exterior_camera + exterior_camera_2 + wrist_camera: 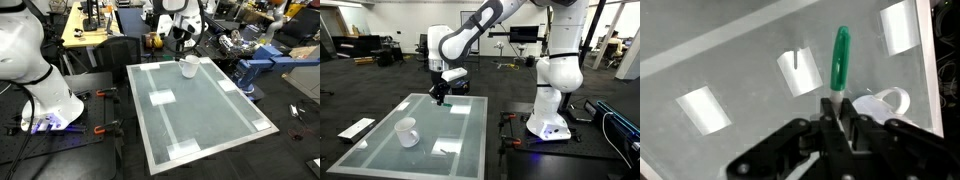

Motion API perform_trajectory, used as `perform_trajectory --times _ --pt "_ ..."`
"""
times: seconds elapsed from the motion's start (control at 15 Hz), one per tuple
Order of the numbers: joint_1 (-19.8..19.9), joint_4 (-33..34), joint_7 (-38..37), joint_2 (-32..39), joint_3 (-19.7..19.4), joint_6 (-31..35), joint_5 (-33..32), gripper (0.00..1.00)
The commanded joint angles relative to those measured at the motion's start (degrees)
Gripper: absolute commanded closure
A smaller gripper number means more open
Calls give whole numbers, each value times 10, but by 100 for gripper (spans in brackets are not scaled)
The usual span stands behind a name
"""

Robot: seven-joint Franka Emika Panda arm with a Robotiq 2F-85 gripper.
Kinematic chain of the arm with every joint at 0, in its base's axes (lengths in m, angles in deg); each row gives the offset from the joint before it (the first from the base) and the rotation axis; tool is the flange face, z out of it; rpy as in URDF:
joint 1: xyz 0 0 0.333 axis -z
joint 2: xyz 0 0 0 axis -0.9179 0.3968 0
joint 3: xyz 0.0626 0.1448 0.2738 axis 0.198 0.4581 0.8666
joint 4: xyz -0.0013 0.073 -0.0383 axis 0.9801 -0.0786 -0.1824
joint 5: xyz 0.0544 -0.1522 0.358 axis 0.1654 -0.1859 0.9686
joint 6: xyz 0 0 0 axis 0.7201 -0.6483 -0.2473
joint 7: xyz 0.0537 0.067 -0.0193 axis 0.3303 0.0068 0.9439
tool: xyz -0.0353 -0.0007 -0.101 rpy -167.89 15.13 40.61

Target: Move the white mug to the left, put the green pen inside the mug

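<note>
While the wrist view catches only a slice of it, we see the whole rectangular glass-topped bench with its pale frame (pixel 205 112) in both exterior views (pixel 440 120), filling the lower middle of one frame and the lower left of the other. Beside it stands the white jointed robot arm (pixel 555 65), at the right of that frame and at the upper left of the other exterior view (pixel 25 50). It reaches over the bench's far part.

At its end hangs the black two-fingered pincer (pixel 440 95), clear of the glass and near the top centre in an exterior view (pixel 180 42). In the wrist view the pincer (pixel 838 105) rises from the bottom centre, its fingers drawn narrow and clamped on the lower end of the pen.

We find the small plain white cylindrical mug (pixel 189 67) upright on the glass, just below the pincer in that frame, at the lower left in the other exterior view (pixel 407 132), and partly visible at the lower right of the wrist view (pixel 885 102).

White patches (pixel 703 108) lie on the glass.

Held in the pincer, the thin green stick-like pen (pixel 841 55) points toward the top centre of the wrist view, off the bench and outside the mug.
</note>
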Motion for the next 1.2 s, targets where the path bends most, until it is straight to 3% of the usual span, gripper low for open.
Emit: perform_trajectory --times 0.0,0.27,0.53,0.8,0.93,1.0,1.07,1.13 --pt "20 -7 104 -11 12 41 55 97" --pt "29 1 287 -10 20 73 194 97" --pt "40 23 474 -6 23 33 334 97" --pt "52 35 644 4 15 -12 425 97" --pt "60 41 686 12 11 -50 438 97" --pt "52 24 645 2 15 -13 418 97" --pt "54 25 652 4 14 -18 419 86" --pt "55 25 652 5 14 -17 419 86"
